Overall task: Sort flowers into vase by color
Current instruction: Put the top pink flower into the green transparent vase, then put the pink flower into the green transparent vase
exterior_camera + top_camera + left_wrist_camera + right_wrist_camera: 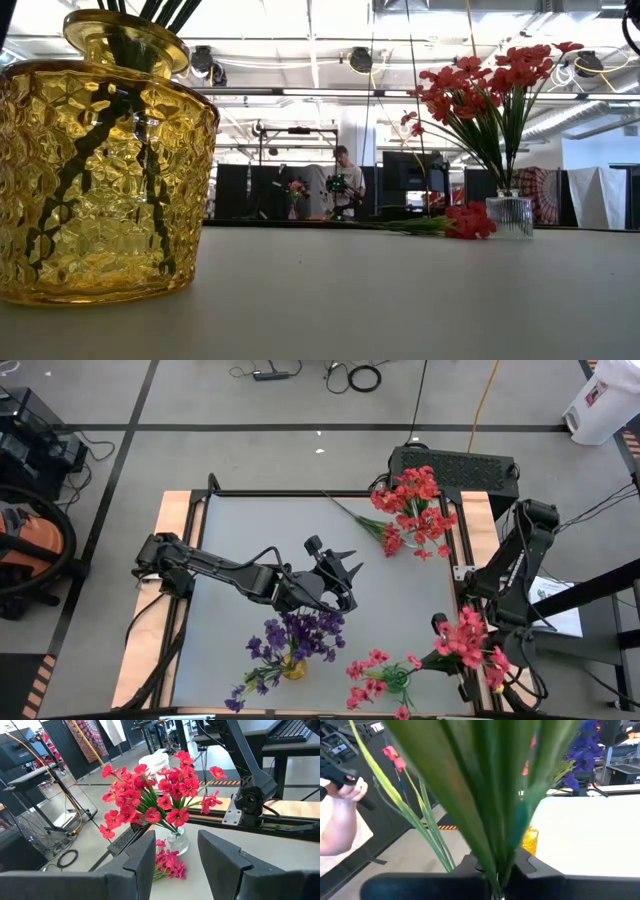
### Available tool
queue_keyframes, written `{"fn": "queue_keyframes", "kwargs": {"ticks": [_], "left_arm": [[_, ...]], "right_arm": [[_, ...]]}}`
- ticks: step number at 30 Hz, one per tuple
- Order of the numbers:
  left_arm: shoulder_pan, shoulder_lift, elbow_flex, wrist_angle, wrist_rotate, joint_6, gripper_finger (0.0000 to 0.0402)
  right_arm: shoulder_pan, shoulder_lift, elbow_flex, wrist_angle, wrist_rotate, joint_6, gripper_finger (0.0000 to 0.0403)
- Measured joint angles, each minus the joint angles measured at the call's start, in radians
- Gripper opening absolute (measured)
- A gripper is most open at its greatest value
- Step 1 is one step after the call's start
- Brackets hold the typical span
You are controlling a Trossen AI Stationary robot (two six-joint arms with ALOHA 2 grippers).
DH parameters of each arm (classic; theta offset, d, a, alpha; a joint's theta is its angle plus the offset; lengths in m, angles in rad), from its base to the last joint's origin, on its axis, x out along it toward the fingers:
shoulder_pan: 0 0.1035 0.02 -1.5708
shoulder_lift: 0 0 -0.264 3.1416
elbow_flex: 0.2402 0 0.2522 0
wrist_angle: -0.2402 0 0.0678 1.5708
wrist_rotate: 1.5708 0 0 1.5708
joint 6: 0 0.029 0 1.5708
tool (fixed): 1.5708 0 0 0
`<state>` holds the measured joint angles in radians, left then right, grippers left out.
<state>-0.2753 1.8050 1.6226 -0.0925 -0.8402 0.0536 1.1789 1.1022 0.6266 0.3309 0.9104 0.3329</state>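
Purple flowers (pixel 300 635) stand in a yellow glass vase (pixel 100 170) near the table's near edge. Red flowers (pixel 415 500) stand in a clear vase (pixel 510 215) at the far right. One loose red sprig (pixel 385 540) lies flat on the table beside it. Pink flowers (pixel 372 675) sit at a small green vase (pixel 398 680) by the near edge. My left gripper (pixel 338 560) hovers open over mid-table, above the purple blossoms, facing the red bunch (pixel 160 795). My right gripper (pixel 495 870) is shut on a pink sprig (pixel 470 640) at the near right corner. My right gripper pinches the pink sprig's bundled green stems (pixel 492 840) between its two fingers. The stems rise out from between the fingers and fan apart. In the high view the fingers show to the left of the pink blossoms, but where along the stems the hold lies cannot be told.
The right arm's base (pixel 510 570) stands at the table's right edge, close to the red vase. A black box (pixel 450 465) sits beyond the far edge. A person's hand (pixel 345 790) shows off the table. Bare tabletop (pixel 250 530) lies to the far left.
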Motion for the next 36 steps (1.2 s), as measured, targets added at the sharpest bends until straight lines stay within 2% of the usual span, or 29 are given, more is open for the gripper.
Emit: {"fn": "queue_keyframes", "kwargs": {"ticks": [5,15,20,26,36], "left_arm": [[0.0,0.0,0.0,0.0,0.0,-0.015,0.0155],[0.0,0.0,0.0,-0.007,0.001,-0.021,0.0155],[0.001,0.0,0.0,-0.007,0.017,-0.021,0.0155],[0.006,0.0,0.0,-0.007,0.018,-0.021,0.0155],[0.007,0.0,0.0,-0.006,0.021,-0.018,0.0155]], "right_arm": [[-0.002,-0.001,0.0,0.002,-0.025,-0.02,0.0062],[0.029,-0.029,0.0,-0.051,-0.053,-0.072,0.0239],[0.062,-0.078,0.0,-0.146,-0.053,-0.029,0.0301],[0.114,-0.13,0.0,-0.248,-0.06,0.034,0.0332],[0.139,-0.143,0.0,-0.388,-0.249,0.168,0.0334]]}}
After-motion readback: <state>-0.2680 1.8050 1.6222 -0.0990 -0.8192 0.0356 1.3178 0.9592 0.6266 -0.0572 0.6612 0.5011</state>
